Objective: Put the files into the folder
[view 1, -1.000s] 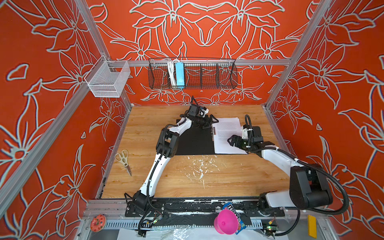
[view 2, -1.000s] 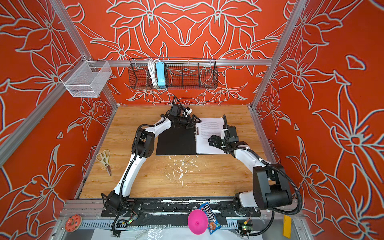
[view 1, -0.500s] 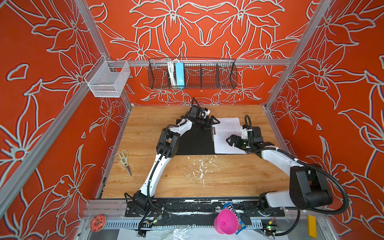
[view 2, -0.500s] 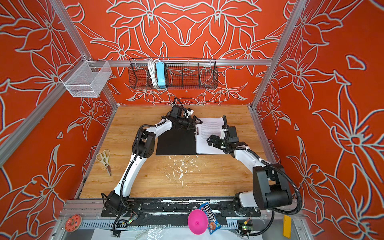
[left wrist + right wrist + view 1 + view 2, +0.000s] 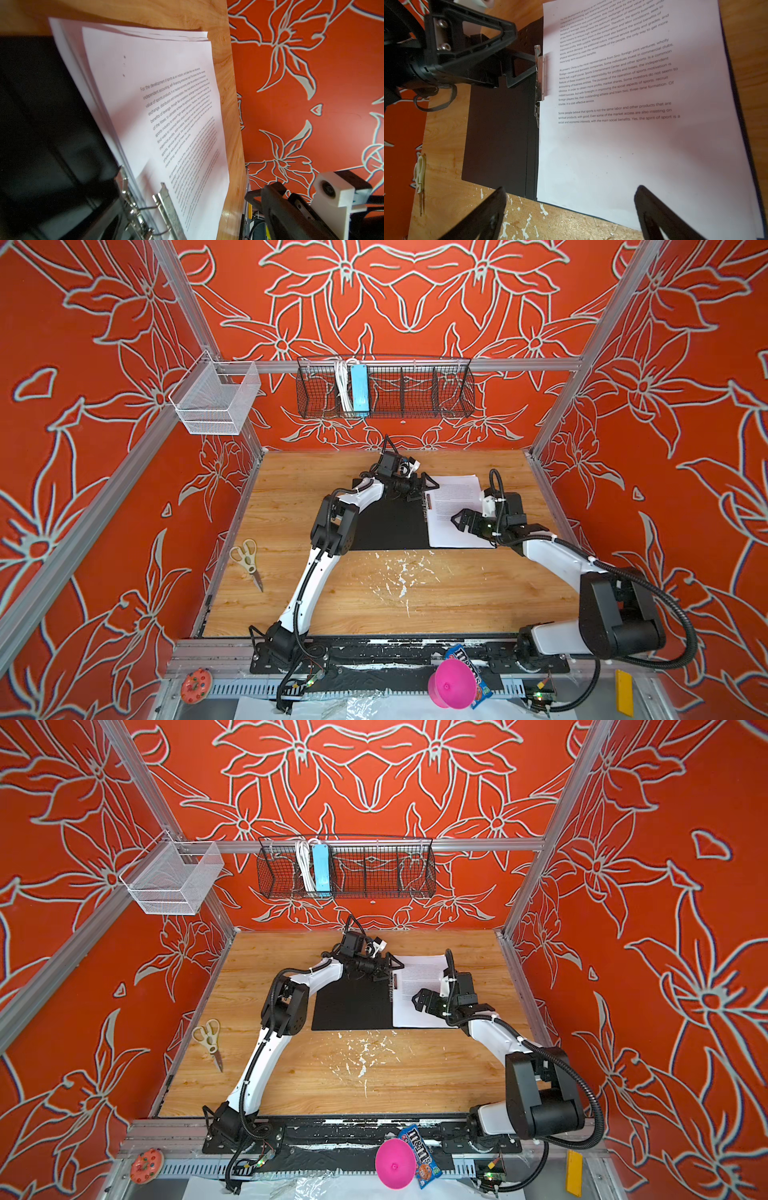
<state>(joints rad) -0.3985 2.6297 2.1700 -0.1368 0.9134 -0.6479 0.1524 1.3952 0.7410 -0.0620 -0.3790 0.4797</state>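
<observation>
Two covers of the folder (image 5: 390,526) lie open and flat on the wooden table (image 5: 374,601), at the centre of both top views, black inside up. Judgement: thin card, light, stiff enough to swing by a free edge, floppy if lifted at a corner. The outer edge of the left cover is the best hold for closing.

Several files (image 5: 457,506) lie stacked on the right cover, right of centre, with their spine-side margin at the clip. The left wrist view shows the far edges fanned, not squared. Judgement: light, limp, slippery sheet on sheet. A pinch on one sheet would drag it from the stack, so I would press flat or nudge edges only.

My left gripper (image 5: 423,489) is spread wide and empty, just above centre beside the spine, with one tip close to the clip; contact not confirmed. My right gripper (image 5: 463,522) is likewise spread and empty, over the sheets.

Scissors (image 5: 248,558) lie at the table's left edge, well apart: no obstruction.

Metal clip (image 5: 428,506): its bar sits over the top sheet's margin. Whether it presses down I cannot tell. Hazard: a finger snagging it.

White flecks (image 5: 395,572) on the wood below the folder: no obstacle.
</observation>
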